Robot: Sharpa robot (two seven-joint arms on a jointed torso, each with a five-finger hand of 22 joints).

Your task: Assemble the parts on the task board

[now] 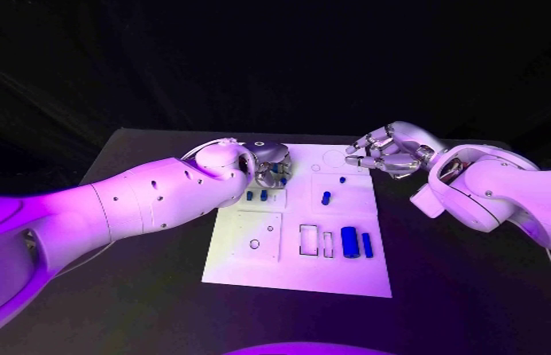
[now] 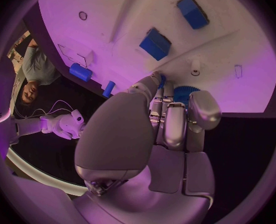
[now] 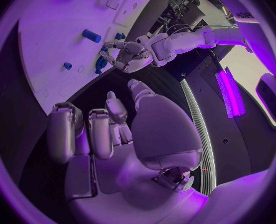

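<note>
On the black table [image 1: 138, 291] lies the white board [image 1: 296, 275], its near edge closest to the robot. Toward the near right of the board a thick blue cylinder [image 1: 349, 241] lies on its side, and just beside it, on the right, lies a thinner blue rod [image 1: 368, 244]. To their left are two upright rectangular slots outlined in the plate, and further left a raised square panel with a small round hole.

Further back, in the middle of the board, a small blue piece [image 1: 326, 198] stands alone, with a tiny blue peg [image 1: 342, 180] behind it. To the left, two small blue blocks [image 1: 256, 197] sit side by side just in front of the left hand [image 1: 267, 166].

The left hand hangs over the far left part of the board, fingers pointing down and bunched together on a blue toothed wheel [image 2: 185, 92]; the wrist view shows the fingertips [image 2: 158, 79] touching it and the board.

The right hand [image 1: 386, 154] hovers above the board's far right corner, fingers curled inward, with nothing in them.
</note>
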